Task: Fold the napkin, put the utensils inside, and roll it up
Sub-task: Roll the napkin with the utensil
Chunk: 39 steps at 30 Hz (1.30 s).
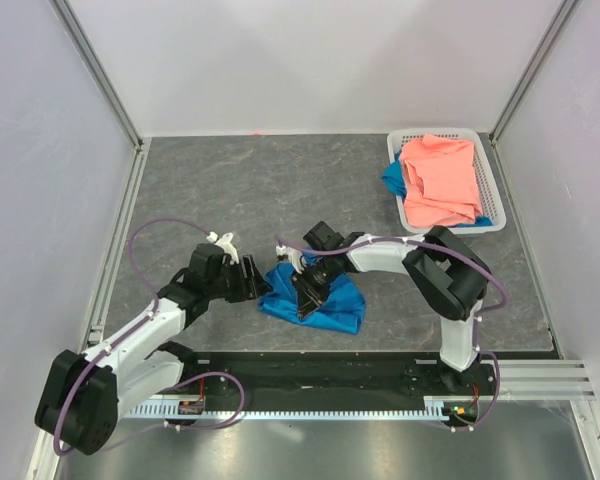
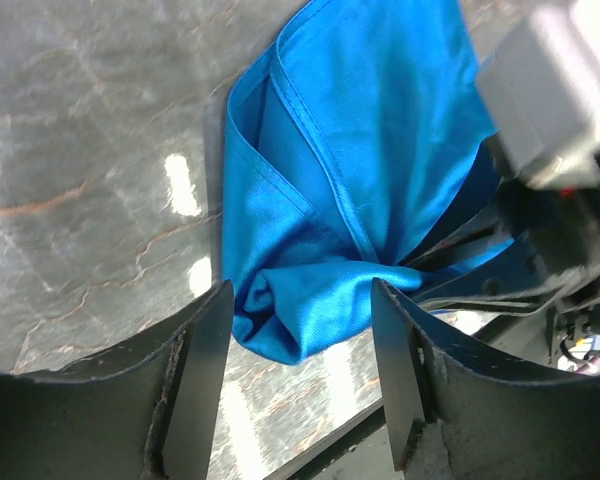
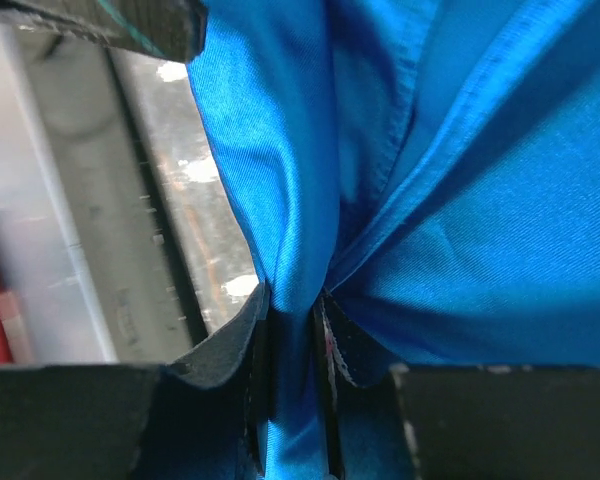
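**Blue napkin pinched at lower centre, basket of cloths at upper right**

Just below the middle of the top view: the napkin (image 1: pixel 325 305), bright blue, bunched into a loose heap on the grey table (image 1: pixel 230 190).

Reaching in from the lower right, the right arm (image 1: pixel 380 258), with the right jaws clamped on a gathered fold near the heap's lower edge. In the right wrist view, two dark fingertips (image 3: pixel 245 330) pressed close at bottom centre, a narrow ridge of blue cloth squeezed between them. The rest of the napkin (image 3: pixel 460 240) fanning up and to the right in taut creases.

Reaching in from the lower left, the left arm (image 1: pixel 140 340), with the left jaws standing apart at the heap's left edge. In the left wrist view, a rolled corner of the napkin (image 2: pixel 360 160) lying between the two black fingers (image 2: pixel 195 380) at the bottom of the frame, not squeezed. Cannot tell whether either finger touches the cloth.

At the upper right of the top view, in the back corner of the table: a white basket (image 1: pixel 493 190) with slotted walls, well apart from the napkin. Inside it, a salmon-pink cloth (image 1: pixel 440 180), crumpled and filling most of the space. Beneath that, a blue scrap (image 1: pixel 391 178), peeking out at the basket's left side and again at its lower right corner.
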Each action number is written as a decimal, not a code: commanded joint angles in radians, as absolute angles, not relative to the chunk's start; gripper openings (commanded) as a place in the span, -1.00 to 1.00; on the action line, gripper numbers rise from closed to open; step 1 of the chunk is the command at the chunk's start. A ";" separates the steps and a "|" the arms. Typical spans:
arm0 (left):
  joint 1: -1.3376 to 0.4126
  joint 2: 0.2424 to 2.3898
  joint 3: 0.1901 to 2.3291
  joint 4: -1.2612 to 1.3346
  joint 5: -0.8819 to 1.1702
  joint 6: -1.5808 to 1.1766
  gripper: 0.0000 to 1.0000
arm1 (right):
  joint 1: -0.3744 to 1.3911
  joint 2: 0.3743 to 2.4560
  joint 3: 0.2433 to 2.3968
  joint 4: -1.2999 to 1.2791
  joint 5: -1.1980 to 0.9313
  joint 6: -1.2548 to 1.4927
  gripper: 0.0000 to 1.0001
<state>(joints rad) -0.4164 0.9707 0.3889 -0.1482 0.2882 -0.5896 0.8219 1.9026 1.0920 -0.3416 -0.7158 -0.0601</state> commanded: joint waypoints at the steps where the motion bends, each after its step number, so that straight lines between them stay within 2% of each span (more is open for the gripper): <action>1: -0.416 0.977 0.380 -0.121 0.272 -0.563 0.31 | 0.782 2.023 1.114 -0.423 -0.894 -0.101 -0.54; 13: -0.416 1.069 0.351 -0.083 0.310 -0.574 0.34 | 0.732 2.167 1.223 -0.506 -0.974 -0.146 -0.57; 19: -0.417 1.134 0.334 -0.014 0.365 -0.578 0.24 | 0.730 2.186 1.230 -0.522 -0.968 -0.161 -0.58; 22: -0.417 1.155 0.330 -0.003 0.382 -0.577 0.00 | 0.729 2.186 1.227 -0.523 -0.969 -0.161 -0.58; 23: -0.417 1.155 0.328 -0.003 0.382 -0.577 -0.16 | 0.727 2.184 1.227 -0.523 -0.968 -0.161 -0.57; 25: -0.416 1.157 0.318 -0.005 0.385 -0.578 -0.29 | 0.724 2.181 1.230 -0.523 -0.963 -0.158 -0.56; 29: -0.417 1.161 0.308 -0.005 0.402 -0.583 -0.73 | 0.718 2.171 1.239 -0.522 -0.951 -0.149 -0.52; 32: -0.416 1.161 0.305 -0.005 0.407 -0.584 -0.92 | 0.718 2.155 1.256 -0.523 -0.914 -0.127 -0.44; 35: -0.417 1.164 0.308 -0.005 0.402 -0.584 -0.96 | 0.718 2.106 1.279 -0.532 -0.844 -0.106 -0.24; 36: -0.416 1.173 0.314 -0.006 0.403 -0.578 -0.96 | 0.718 2.012 1.290 -0.538 -0.778 -0.089 -0.02; 39: -0.416 1.192 0.319 -0.008 0.413 -0.578 -0.96 | 0.718 1.904 1.282 -0.534 -0.680 -0.084 0.24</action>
